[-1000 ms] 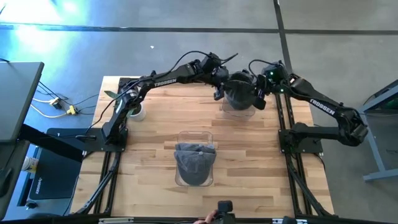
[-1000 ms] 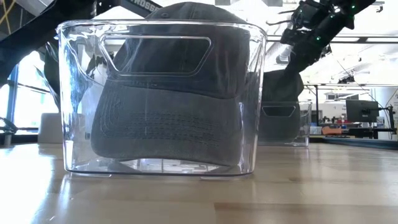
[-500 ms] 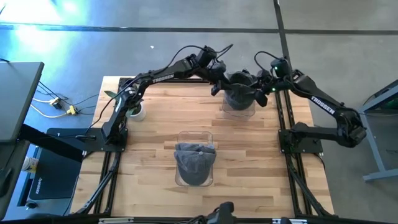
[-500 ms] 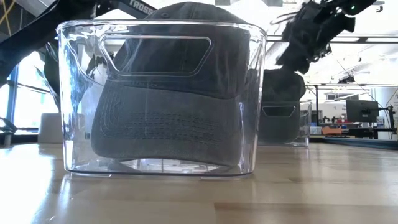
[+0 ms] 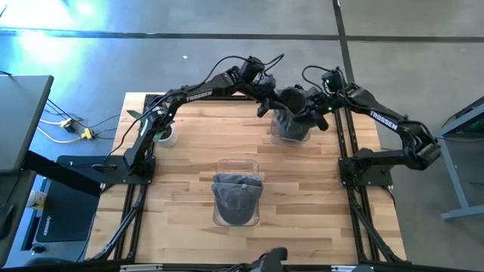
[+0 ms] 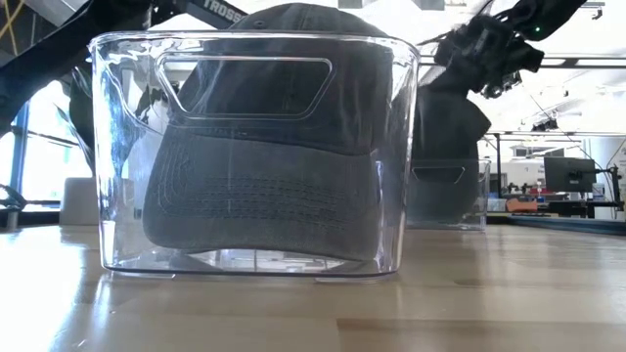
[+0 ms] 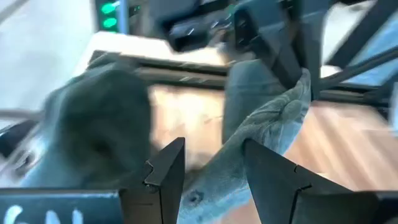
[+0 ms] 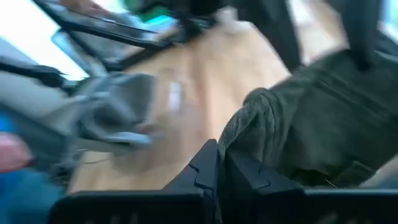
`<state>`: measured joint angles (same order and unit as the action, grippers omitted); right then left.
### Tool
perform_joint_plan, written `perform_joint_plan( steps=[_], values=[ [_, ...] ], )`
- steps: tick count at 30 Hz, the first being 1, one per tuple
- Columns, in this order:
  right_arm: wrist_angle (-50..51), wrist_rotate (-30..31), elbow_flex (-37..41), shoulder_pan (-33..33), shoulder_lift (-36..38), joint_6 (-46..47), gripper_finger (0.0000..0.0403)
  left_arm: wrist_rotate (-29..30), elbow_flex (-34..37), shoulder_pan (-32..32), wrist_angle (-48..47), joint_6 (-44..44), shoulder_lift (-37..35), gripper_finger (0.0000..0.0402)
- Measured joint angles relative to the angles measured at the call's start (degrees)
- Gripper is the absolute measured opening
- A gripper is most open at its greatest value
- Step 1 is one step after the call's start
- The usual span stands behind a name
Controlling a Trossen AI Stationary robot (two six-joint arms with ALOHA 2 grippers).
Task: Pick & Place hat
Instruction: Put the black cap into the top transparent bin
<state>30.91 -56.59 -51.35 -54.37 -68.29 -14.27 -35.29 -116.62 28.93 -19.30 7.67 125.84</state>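
One hat point(image 5: 236, 198) already sits in the bin point(image 5: 237, 168) near the table's front edge, while the right gripper point(image 5: 308, 112) pinches the second hat point(image 5: 290, 115) over the far-edge bin point(image 5: 290, 134), not yet released

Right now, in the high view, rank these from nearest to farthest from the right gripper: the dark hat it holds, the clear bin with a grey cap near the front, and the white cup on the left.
1. Dark hat, in the right gripper, over the far clear bin.
2. Clear plastic bin with the grey cap, centre front.
3. White cup, far left, beside the left arm's base.
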Motion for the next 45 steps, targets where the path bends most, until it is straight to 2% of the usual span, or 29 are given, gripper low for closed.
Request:
perform_joint_plan(
  steps=[2, 5, 7, 12, 19, 25, 31, 33, 36, 40, 45],
  values=[
    [-0.2, -4.6, 0.0, -0.3, 0.0, -0.9, 0.0023, -4.6, 0.0, 0.0, 1.2, 0.0, 0.0, 0.0156],
    [-0.6, -4.7, 0.0, -0.4, 0.0, -1.2, 0.0037, -11.9, 0.0, -0.4, 2.8, -0.2, 0.0, 0.0156],
    [-0.5, -4.5, 0.0, -0.5, 0.0, -2.2, 0.0033, -13.4, 0.0, -1.0, 2.8, -0.1, 0.0, 0.0156],
    [-0.4, -1.8, 0.0, -0.7, 0.0, -5.7, 0.0006, -8.1, 0.0, -3.0, 2.4, 4.2, 0.0, 0.0156],
    [-1.2, 8.1, 0.0, -0.7, 0.0, -12.3, 0.0027, 0.9, 0.0, -3.4, 1.3, 13.7, 0.0, 0.0156],
    [-4.3, 16.5, 0.0, -0.7, 0.1, -17.1, 0.0005, 5.8, 0.0, -2.9, 3.9, 15.2, -0.1, 0.0156],
    [-7.7, 17.6, 0.0, -0.7, 0.1, -19.5, 0.0018, 7.4, -0.2, -2.7, 5.9, 15.2, -2.4, 0.0156],
    [-8.5, 19.1, 0.0, -0.7, 0.1, -20.6, 0.0017, 7.8, 0.3, -2.6, 3.6, 15.1, -3.6, 0.0156],
    [-9.1, 21.7, 0.0, -0.8, 0.2, -22.6, 0.0008, 10.6, -0.2, -2.9, 5.0, 17.0, -4.9, 0.0156],
    [-9.4, 25.2, 0.0, -0.9, 0.6, -27.1, 0.0005, 10.6, -0.1, -3.0, 0.4, 16.6, -7.6, 0.0156],
    [-9.5, 30.7, 0.0, -0.9, 0.9, -30.6, 0.0026, 9.7, 0.1, -4.2, -8.2, 14.0, -8.0, 0.0156]
  ],
)
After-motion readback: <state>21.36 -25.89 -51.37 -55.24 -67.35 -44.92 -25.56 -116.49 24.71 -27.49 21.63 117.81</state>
